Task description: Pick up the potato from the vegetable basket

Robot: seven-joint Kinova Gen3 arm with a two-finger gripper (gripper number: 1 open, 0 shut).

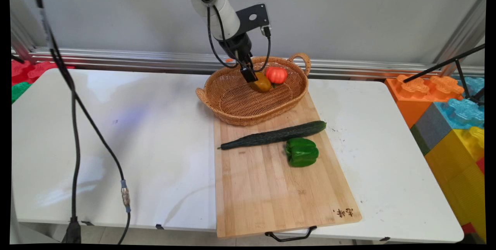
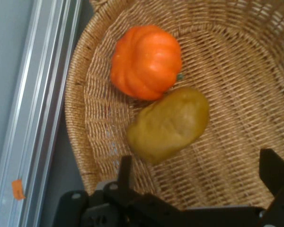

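Observation:
My gripper (image 1: 250,76) (image 2: 199,172) hangs inside the wicker basket (image 1: 236,102) (image 2: 236,42), open, with nothing between its fingers (image 2: 124,172). Just past the fingertips lies a brownish-yellow potato (image 1: 261,84) (image 2: 169,124) on the basket floor. A small orange pumpkin (image 1: 276,75) (image 2: 146,61) rests against the potato, near the basket's back wall. In the hand view the potato sits slightly beyond the gap between the fingers, not touched.
The basket stands on the far end of a wooden cutting board (image 1: 271,188). A dark cucumber (image 1: 275,135) and a green bell pepper (image 1: 302,152) lie on the board. Large coloured blocks (image 1: 449,118) stand at the right. Black cables (image 1: 73,126) hang at the left.

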